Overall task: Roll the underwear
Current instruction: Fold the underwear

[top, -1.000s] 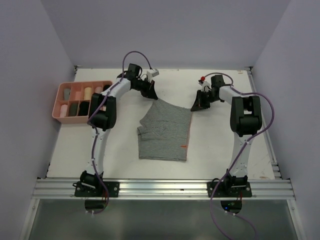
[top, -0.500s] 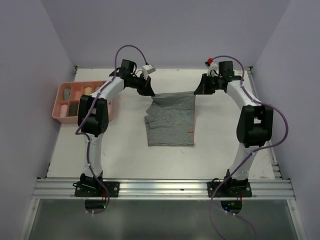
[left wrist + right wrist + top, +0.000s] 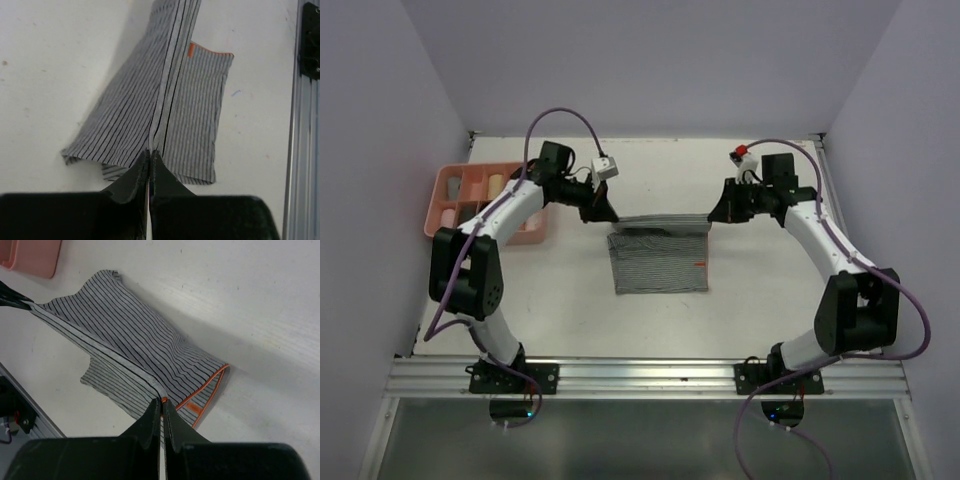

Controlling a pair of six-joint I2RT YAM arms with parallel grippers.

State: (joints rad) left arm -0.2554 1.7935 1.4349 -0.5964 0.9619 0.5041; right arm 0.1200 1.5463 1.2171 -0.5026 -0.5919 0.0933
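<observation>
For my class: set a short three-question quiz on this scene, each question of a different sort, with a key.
1. True or false: the left gripper and the right gripper are each shut on one end of the lifted edge of the striped underwear.
2. The pink tray lies: A) on the left arm's side of the table, B) on the right arm's side, C) under the underwear.
3. Fill in: the trim at the underwear's edge is ____.
Key: 1 true; 2 A; 3 orange.
</observation>
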